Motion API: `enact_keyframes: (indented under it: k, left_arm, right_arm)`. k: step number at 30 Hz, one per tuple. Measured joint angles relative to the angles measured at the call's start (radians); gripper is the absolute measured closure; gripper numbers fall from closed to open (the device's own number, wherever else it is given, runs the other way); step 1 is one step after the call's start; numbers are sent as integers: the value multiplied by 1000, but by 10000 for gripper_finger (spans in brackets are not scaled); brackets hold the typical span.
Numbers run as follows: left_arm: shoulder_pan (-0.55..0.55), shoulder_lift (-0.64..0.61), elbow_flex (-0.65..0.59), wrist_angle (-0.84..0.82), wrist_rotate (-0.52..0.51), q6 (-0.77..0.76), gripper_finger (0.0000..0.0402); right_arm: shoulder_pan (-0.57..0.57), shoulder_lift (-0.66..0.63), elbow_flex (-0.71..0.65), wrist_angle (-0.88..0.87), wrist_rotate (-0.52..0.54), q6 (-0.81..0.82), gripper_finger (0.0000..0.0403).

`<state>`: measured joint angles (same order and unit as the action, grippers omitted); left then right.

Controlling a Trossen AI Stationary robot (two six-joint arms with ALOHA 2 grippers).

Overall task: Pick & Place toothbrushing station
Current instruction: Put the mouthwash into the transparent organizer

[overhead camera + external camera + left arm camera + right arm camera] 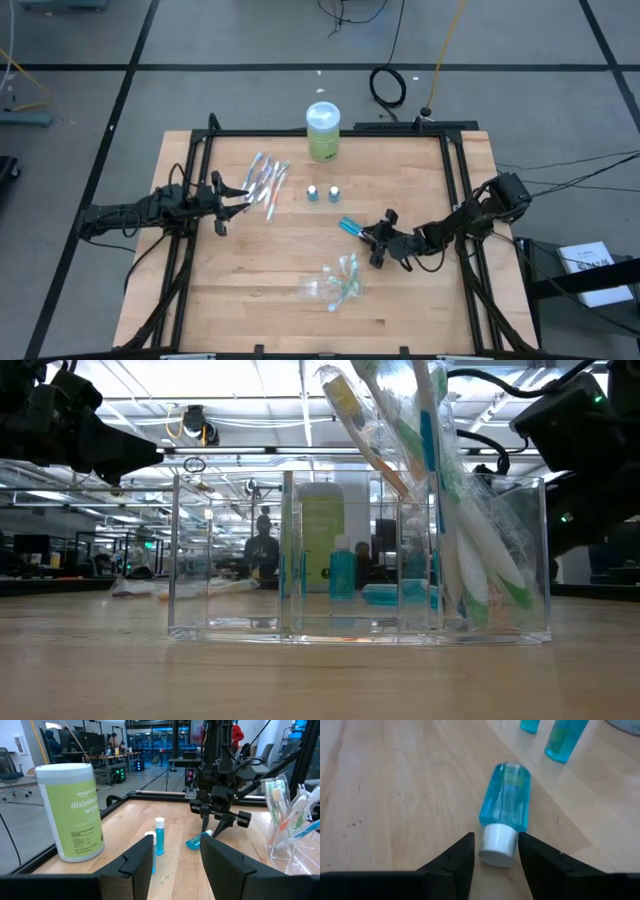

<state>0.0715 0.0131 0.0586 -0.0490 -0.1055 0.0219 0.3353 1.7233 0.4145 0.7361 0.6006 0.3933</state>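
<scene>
A clear plastic organizer (335, 285) stands near the table's front, with several toothbrushes (440, 480) upright in one end compartment. More toothbrushes (268, 182) lie in a loose pile at the back left. Two small blue tubes (312, 192) (334, 190) stand upright mid-table. A third blue tube (505, 795) lies on its side on the table. My right gripper (496, 846) is open, low over the table, with its fingers on either side of that tube's white cap. My left gripper (175, 857) is open and empty, beside the loose toothbrushes (238, 192). My right gripper's fingers (462, 852) stand close on either side of the lying tube's white cap (497, 842), coming in low along the tube from its cap end. I cannot tell whether they touch it. The tube lies flat on the table.
A green-and-white canister of disinfecting wipes (322, 130) stands at the table's far edge. A dark frame (330, 133) runs around the tabletop. Bare wood lies between the organizer and the upright tubes.
</scene>
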Motion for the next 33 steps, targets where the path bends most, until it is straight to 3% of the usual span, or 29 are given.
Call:
enact_keyframes:
  k: [9,15,25,33]
  left_arm:
    - [0,0,0,0,0,0,236]
    - [0,0,0,0,0,0,236]
    - [0,0,0,0,0,0,236]
    - [0,0,0,0,0,0,236]
  right_arm:
    - [-37,0,0,-7,-68,0,275]
    - [-42,0,0,-1,-81,-40,313]
    - [-42,-5,0,12,-83,-67,315]
    - [-41,-155,0,-20,-132,-96,315]
